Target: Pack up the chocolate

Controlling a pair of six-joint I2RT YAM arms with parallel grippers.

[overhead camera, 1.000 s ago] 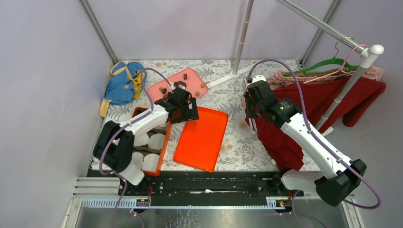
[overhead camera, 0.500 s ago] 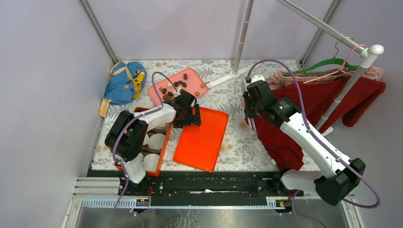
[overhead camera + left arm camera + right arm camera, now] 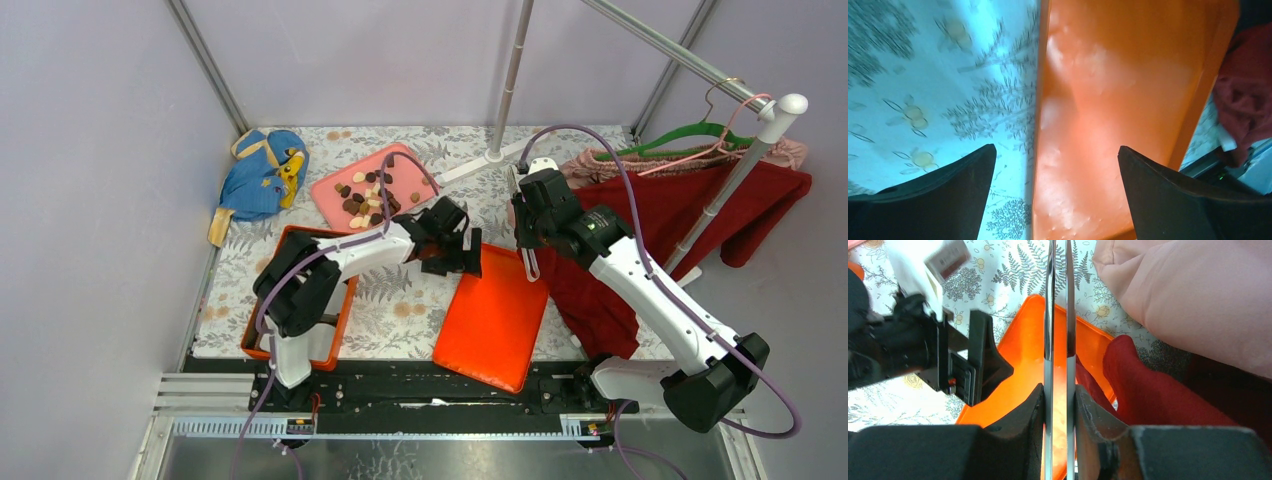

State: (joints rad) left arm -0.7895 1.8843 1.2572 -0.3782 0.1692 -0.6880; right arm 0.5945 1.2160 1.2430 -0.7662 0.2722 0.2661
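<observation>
Many small pieces of chocolate (image 3: 362,195), dark, tan and cream, lay on the pink tray (image 3: 400,160) toward the far-left part of the table (image 3: 400,310), well apart from both claws. The left gripper (image 3: 447,243) hung spread wide and empty over the far-left corner of the flat orange tray (image 3: 490,320). Its jaws straddled that tray's long edge, probably to shift or steady it. The right gripper (image 3: 527,225) was pinched on metal tongs (image 3: 527,262) pointing down at the same tray's far edge, presumably for lifting pieces too small for fingers. An orange box (image 3: 300,231) sat at the near-left edge, mostly hidden by the left arm. A red garment (image 3: 650,215) crowded the right edge, just beside the orange tray. A blue cloth (image 3: 258,178) lay in the far-left corner.
</observation>
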